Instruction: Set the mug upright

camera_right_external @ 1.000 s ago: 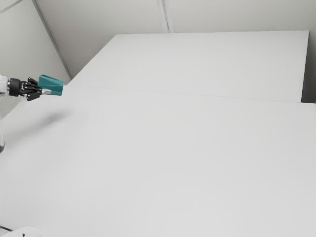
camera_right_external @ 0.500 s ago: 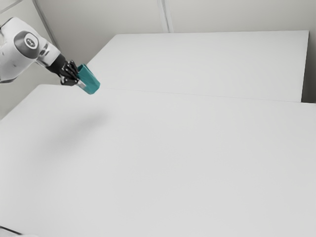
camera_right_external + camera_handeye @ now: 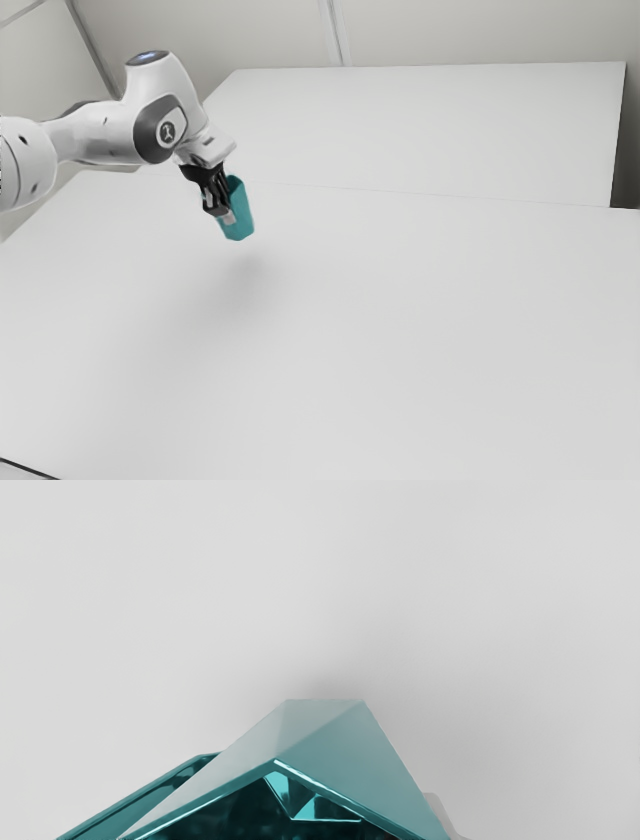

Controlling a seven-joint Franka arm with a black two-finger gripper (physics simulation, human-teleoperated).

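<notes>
My gripper (image 3: pixel 228 214) points steeply down above the table at the exterior view's upper left, shut on the teal mug (image 3: pixel 240 212). The mug hangs in the air, close to upright with a slight tilt, its rim end up by the hand and its base lower. In the wrist view the faceted mug (image 3: pixel 345 750) has its dark opening toward the camera. Its handle (image 3: pixel 150 797) sticks out on one side, and a pale fingertip (image 3: pixel 437 807) shows past the opposite side. The other finger is hidden there.
Below the mug, the white table (image 3: pixel 400 340) carries a soft shadow. A second white surface (image 3: pixel 430 130) adjoins its far edge, with walls behind. A dark cable (image 3: pixel 28 468) lies at the exterior view's lower left corner.
My hand has swung toward the exterior view's right and lower, turning from level to steeply downward. The mug has come along in its grip, going from lying sideways to nearly upright.
</notes>
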